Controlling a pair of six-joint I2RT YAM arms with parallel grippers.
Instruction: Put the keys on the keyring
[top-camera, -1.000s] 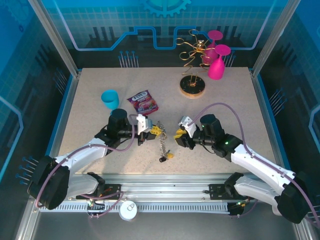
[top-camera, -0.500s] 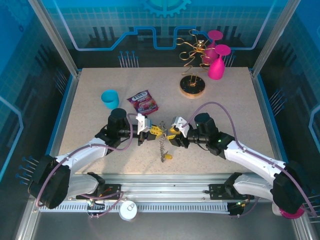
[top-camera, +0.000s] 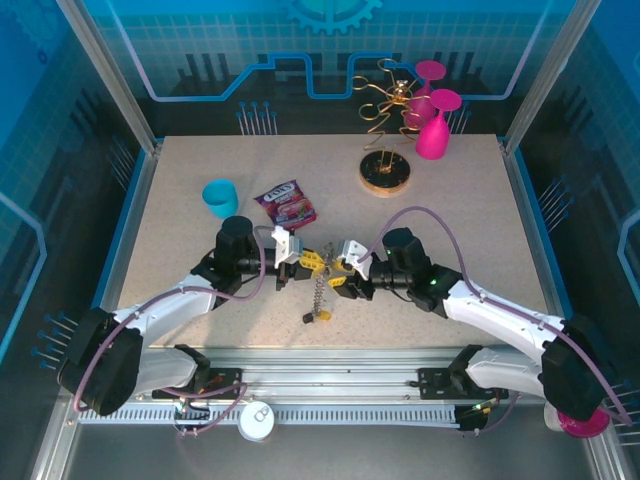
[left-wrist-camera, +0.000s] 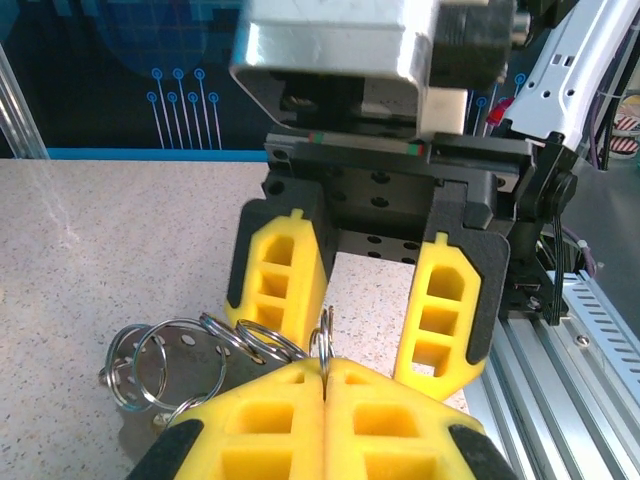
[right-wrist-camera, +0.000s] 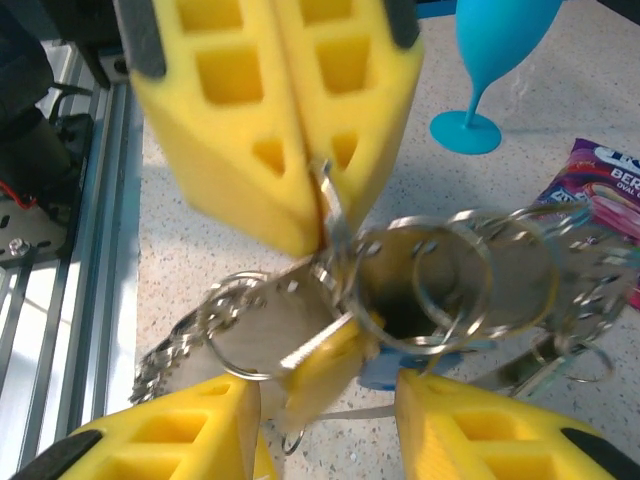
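Speckled beige worktop (top-camera: 180, 200) carries everything. The right arm (top-camera: 500, 315) has reached further in than a second ago. So the right tool (top-camera: 342, 276) now sits just beside the left tool (top-camera: 300, 263), nose to nose. Before, they were a little apart. The left tool has stayed where it was.

The left tool's yellow pads (left-wrist-camera: 270, 420) are clenched together on the thin edge of the keyring (left-wrist-camera: 325, 345), between the two tools. The right tool is released, its pads (right-wrist-camera: 180, 440) spread wide.

A silvery chain (top-camera: 319, 290) hangs down below the tools. Its bottom end has swung a little to the left. Some small silver rings (left-wrist-camera: 160, 365) bunch beside the keyring. A yellow key (right-wrist-camera: 325, 365) sits in the gap between the right tool's pads. I cannot tell if it touches them.
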